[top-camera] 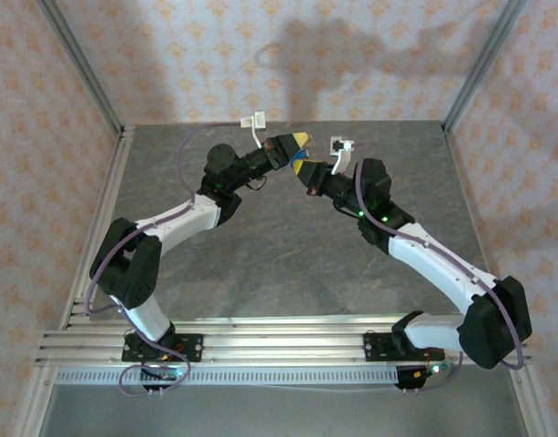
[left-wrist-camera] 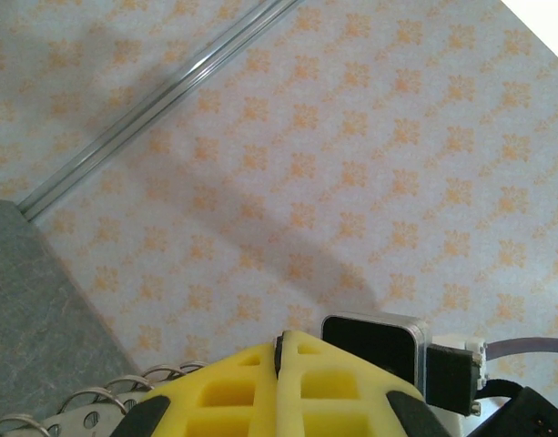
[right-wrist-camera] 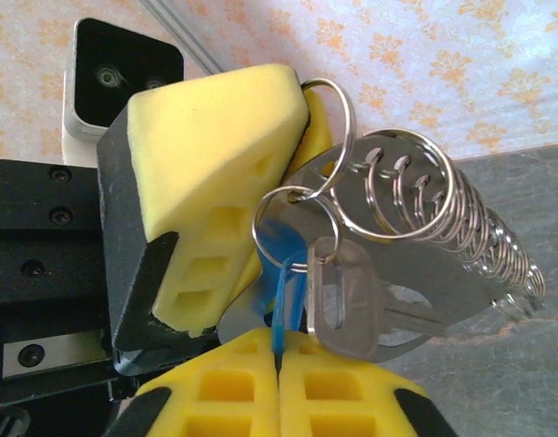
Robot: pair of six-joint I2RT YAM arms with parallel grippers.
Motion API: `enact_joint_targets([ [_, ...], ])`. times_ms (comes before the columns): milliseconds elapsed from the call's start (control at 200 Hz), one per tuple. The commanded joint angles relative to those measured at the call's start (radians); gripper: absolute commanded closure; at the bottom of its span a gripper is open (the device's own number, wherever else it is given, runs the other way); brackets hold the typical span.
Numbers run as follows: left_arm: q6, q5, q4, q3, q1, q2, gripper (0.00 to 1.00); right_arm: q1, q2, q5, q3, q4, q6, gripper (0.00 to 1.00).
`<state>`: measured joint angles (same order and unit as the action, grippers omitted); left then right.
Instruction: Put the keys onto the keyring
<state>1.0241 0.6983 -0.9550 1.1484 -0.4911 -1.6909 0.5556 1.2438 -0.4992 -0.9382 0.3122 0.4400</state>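
Note:
Both arms meet above the back middle of the table. My left gripper (top-camera: 295,144) (left-wrist-camera: 280,346) is shut on the edge of a flat metal plate (right-wrist-camera: 442,291) that carries a row of steel split rings (right-wrist-camera: 401,187). A small keyring (right-wrist-camera: 297,228) hangs from that plate. On it hang a metal key with a clear head cover (right-wrist-camera: 344,305) and a blue key (right-wrist-camera: 280,273). My right gripper (top-camera: 304,175) (right-wrist-camera: 279,350) is shut on the thin blue key, seen edge-on between its yellow pads. The left gripper's yellow finger (right-wrist-camera: 215,137) stands close above.
The grey table (top-camera: 288,264) lies far below both grippers. Patterned walls and aluminium posts (top-camera: 83,73) enclose the cell. The right wrist's camera (left-wrist-camera: 374,350) sits just beyond my left fingers. The left wrist's camera (right-wrist-camera: 124,77) is near the top left of the right wrist view.

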Motion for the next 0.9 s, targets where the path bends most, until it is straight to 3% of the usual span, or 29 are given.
enact_joint_targets([
  [0, 0.013, -0.042, -0.108, 0.005, -0.014, 0.044, 1.0, 0.009, -0.04, -0.048, 0.01, -0.084, -0.02, 0.76],
  [125, 0.025, -0.064, -0.112, -0.001, -0.015, 0.044, 1.0, -0.047, -0.112, -0.055, 0.057, -0.086, 0.007, 0.62],
  [440, 0.066, -0.058, -0.145, 0.017, -0.014, 0.022, 1.0, -0.142, -0.278, -0.001, 0.12, -0.101, 0.046, 0.59],
  [896, 0.121, -0.066, -0.2, 0.015, -0.015, 0.007, 1.0, -0.146, -0.098, -0.05, -0.004, 0.152, 0.23, 0.64],
])
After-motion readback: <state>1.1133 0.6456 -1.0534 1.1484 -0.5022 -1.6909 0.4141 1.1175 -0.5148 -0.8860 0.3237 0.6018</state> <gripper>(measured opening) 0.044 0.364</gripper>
